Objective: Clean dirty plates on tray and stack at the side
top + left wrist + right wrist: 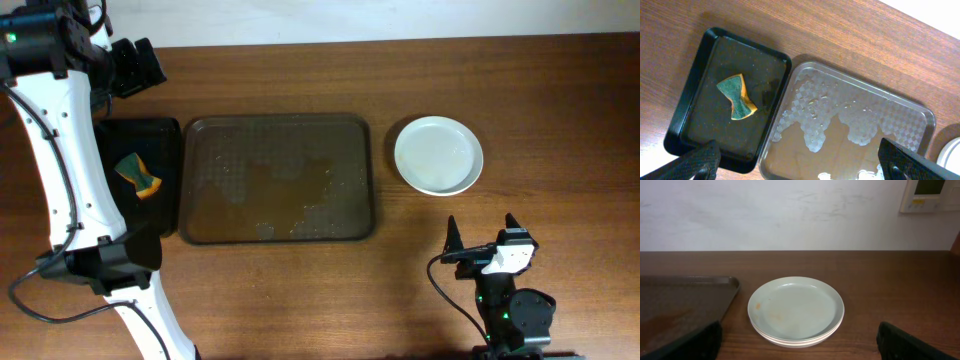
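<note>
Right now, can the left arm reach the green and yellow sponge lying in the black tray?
Probably yes. The left hand hangs open and empty near the black rectangular tray, where the green and yellow sponge lies alone; nothing covers it or stands between.

Table (560,100) is carrying everything.

- Large tray (340,150) is sitting mid-table, long sides running left to right.
- Small tray (160,215) is lying just beside it on the left; whether the rims are touching cannot be told.
- Sponge (138,173) is resting inside the small tray, in its far half.
- Liquid (840,125) is pooling in the large tray, across its middle and near side.
- Stack of plates (438,155) is sitting to the right of the large tray, near but apart, level with its far half.
- Left gripper (152,65) is hanging behind the small tray's far edge.
- Right gripper (481,222) is sitting in front of the plates, slightly to their right, apart from them.
- Wall panel (931,195) is hanging behind the table, far right.
</note>
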Robot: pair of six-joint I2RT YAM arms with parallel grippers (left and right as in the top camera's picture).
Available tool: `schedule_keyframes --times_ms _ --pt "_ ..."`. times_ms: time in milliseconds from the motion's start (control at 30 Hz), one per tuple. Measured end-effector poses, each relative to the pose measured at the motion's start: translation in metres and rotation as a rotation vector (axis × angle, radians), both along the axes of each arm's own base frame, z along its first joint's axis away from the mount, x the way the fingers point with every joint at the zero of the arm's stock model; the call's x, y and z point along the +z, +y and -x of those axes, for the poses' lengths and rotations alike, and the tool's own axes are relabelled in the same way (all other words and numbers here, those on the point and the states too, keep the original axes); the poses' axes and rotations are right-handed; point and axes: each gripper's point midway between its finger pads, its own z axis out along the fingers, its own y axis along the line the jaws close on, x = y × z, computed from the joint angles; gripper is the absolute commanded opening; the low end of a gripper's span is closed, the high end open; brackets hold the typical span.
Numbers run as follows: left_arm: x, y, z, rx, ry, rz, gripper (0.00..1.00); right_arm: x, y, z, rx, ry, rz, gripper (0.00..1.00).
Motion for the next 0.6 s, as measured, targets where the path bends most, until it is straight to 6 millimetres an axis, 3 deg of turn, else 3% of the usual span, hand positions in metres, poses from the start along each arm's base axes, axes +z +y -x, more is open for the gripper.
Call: schedule_keyframes --times_ms 500,600 --pt "0.0 0.0 0.0 0.001 -0.001 0.0 0.99 0.0 0.0 0.0 0.0 0.0 0.0 0.98" --pt "0.021 0.003 -0.009 0.003 -0.104 -0.017 0.99 0.0 0.0 0.0 0.0 0.0 0.0 0.98"
